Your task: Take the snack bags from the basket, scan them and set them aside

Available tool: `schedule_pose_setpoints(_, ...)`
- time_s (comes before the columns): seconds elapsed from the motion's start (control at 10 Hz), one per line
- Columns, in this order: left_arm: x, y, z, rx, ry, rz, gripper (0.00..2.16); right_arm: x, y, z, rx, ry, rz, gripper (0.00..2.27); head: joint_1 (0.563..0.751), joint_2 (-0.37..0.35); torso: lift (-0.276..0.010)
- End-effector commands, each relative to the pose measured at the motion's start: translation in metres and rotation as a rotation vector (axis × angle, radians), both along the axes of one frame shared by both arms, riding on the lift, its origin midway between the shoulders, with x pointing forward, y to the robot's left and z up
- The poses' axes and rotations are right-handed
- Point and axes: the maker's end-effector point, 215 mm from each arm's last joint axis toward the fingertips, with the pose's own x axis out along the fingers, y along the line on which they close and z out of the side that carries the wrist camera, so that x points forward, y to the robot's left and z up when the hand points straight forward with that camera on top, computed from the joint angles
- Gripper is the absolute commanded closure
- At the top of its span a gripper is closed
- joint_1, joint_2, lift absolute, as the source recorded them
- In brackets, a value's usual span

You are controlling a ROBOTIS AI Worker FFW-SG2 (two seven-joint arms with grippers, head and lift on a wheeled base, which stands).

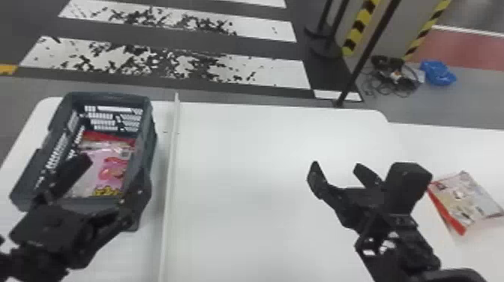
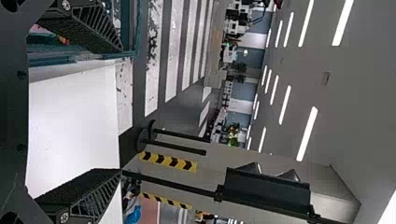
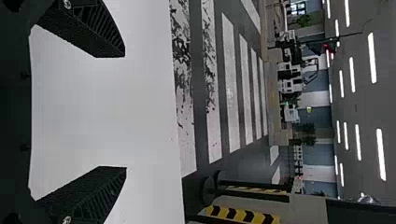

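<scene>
the basket (image 1: 153,123) stands at the far left corner of the white table (image 1: 240,150). inside it a pink snack bag (image 1: 112,165) lies uppermost, with a red bag (image 1: 107,138) showing toward the basket's far end. the left gripper (image 1: 114,171) is at the basket's near part, its fingers spread and grasping nothing. just right of the basket, a thin pale strip (image 1: 172,150) runs from the table's far edge toward the near one. farther right, the right gripper (image 1: 337,167) is above the table, released, its fingers well apart. to its right, a pale bag with a red side (image 1: 465,195) lies on the table.
</scene>
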Motion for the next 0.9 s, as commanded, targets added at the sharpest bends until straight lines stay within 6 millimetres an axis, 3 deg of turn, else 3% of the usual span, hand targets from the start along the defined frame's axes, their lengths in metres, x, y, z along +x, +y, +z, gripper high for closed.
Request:
schedule_pose_setpoints(0.0, 0.0, 0.0, -0.006, 0.017, 0.013, 0.026, 0.08, -0.009, 0.016, 0.012, 0.0, -0.064, 0.003, 0.07, 0.695, -0.136, -0.075)
schedule_pose_setpoints(0.1, 0.002, 0.007, -0.015, 0.04, 0.038, 0.077, 0.08, -0.012, 0.021, 0.008, 0.004, -0.054, 0.003, 0.08, 0.695, -0.119, -0.075)
schedule_pose_setpoints(0.2, 0.002, 0.009, -0.03, 0.057, 0.094, 0.08, 0.08, -0.013, 0.019, 0.007, -0.001, -0.052, 0.001, 0.09, 0.695, -0.107, -0.075)
schedule_pose_setpoints(0.3, 0.007, 0.017, -0.032, 0.069, 0.133, 0.114, 0.08, -0.014, 0.01, 0.008, -0.017, -0.054, -0.006, 0.09, 0.695, -0.095, -0.075)
schedule_pose_setpoints(0.5, 0.032, 0.039, -0.019, 0.101, 0.125, 0.19, 0.08, -0.016, -0.002, 0.004, -0.012, -0.029, -0.007, 0.09, 0.695, -0.09, -0.075)
schedule_pose_setpoints(0.8, 0.077, 0.055, -0.04, 0.145, 0.253, 0.22, 0.09, -0.015, -0.004, 0.005, -0.025, -0.026, 0.022, 0.09, 0.695, -0.07, -0.075)
